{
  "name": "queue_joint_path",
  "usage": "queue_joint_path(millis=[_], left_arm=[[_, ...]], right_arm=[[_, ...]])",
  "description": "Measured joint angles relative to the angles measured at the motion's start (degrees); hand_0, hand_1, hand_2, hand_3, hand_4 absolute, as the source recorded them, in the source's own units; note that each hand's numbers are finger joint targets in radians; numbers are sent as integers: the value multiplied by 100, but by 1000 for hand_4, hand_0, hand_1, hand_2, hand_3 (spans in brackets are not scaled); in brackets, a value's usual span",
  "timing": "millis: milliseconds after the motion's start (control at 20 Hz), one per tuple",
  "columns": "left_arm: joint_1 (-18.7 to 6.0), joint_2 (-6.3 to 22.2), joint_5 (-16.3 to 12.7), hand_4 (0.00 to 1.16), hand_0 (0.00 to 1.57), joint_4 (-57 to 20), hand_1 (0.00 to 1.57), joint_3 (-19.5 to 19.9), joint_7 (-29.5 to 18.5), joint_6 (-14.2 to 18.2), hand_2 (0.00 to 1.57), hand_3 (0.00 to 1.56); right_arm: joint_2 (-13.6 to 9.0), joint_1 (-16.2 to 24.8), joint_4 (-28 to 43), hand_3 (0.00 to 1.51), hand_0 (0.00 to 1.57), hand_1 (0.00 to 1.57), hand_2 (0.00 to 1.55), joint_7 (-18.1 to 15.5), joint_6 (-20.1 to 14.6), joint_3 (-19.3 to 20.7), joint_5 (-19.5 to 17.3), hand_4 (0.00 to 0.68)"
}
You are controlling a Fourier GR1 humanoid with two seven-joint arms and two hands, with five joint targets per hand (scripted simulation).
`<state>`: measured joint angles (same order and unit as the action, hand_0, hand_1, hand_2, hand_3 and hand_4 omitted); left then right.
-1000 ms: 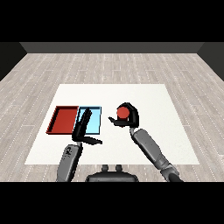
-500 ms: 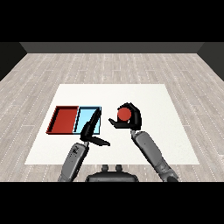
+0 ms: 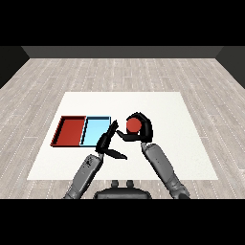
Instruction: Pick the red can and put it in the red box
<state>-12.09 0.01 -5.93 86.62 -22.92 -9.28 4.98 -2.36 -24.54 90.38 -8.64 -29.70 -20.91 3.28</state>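
Right hand (image 3: 141,128) held red can (image 3: 132,125) right of both trays.

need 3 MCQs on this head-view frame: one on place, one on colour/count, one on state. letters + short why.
1. Where is the red tray relative to the light blue tray?
A. To the view's left, side by side
B. To the view's right
C. Stacked on top

2. How many trays lie on the white table?
A. One
B. Two
C. Three

3. What is the right robot hand doing?
A. Resting flat on the table
B. Curled round the red can
C. Reaching into the red tray

Key:
1. A: the red tray sits left of the blue one, their edges adjoining.
2. B: only a red and a light blue tray show.
3. B: its fingers wrap the can, right of both trays; the left robot hand has straight fingers and holds nothing.
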Motion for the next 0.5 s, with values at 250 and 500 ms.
queue_joint_path(millis=[250, 500], left_arm=[[-123, 0, -262, 0, 0, -190, 0, -260, 86, 163, 0, 0], [-343, -1, -584, 0, 0, -452, 0, -619, -22, 463, 0, 0]], right_arm=[[102, 151, 31, 1417, 1571, 1571, 1481, -62, 282, 113, -93, 650], [187, 244, 201, 1409, 1571, 1571, 1472, 26, 370, 63, -198, 629]])
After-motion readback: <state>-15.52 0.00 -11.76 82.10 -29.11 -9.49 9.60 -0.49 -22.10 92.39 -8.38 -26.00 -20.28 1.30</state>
